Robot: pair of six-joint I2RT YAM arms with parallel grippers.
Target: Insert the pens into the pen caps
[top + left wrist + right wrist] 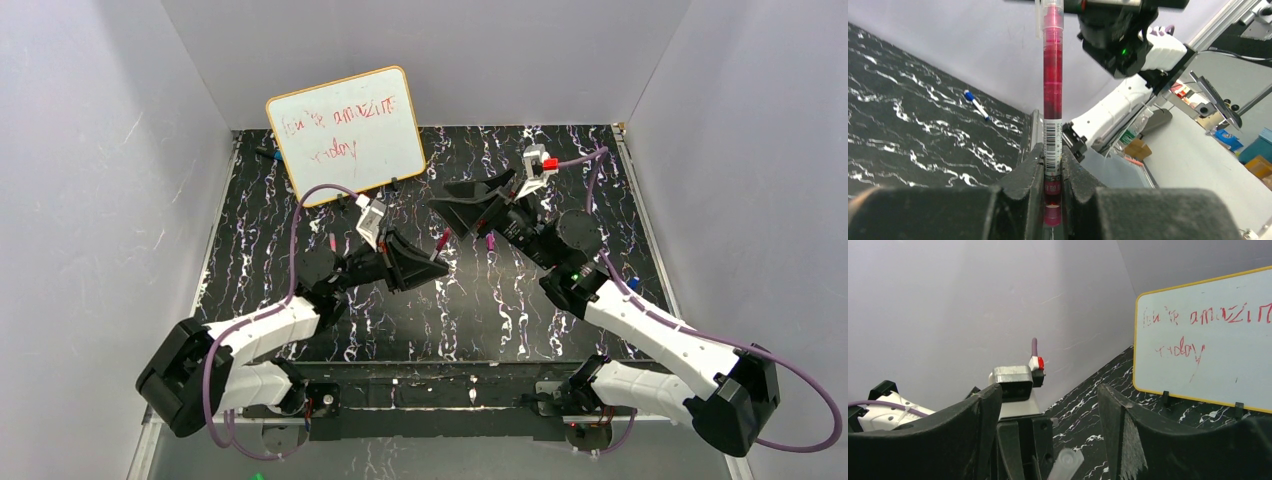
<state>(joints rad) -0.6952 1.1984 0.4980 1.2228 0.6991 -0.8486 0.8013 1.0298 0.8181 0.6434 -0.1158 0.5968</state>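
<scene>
Pen [1052,90] gripped in left end effector [1053,162]

Whiteboard [1208,375] reads "amazin", "today" in red

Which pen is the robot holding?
The pink-red pen, pinched upright in the left gripper. The blue-tipped pen just lies loose on the table, far from both grippers.

Pink-red pen [1052,75] stands upright, base pinched
</scene>
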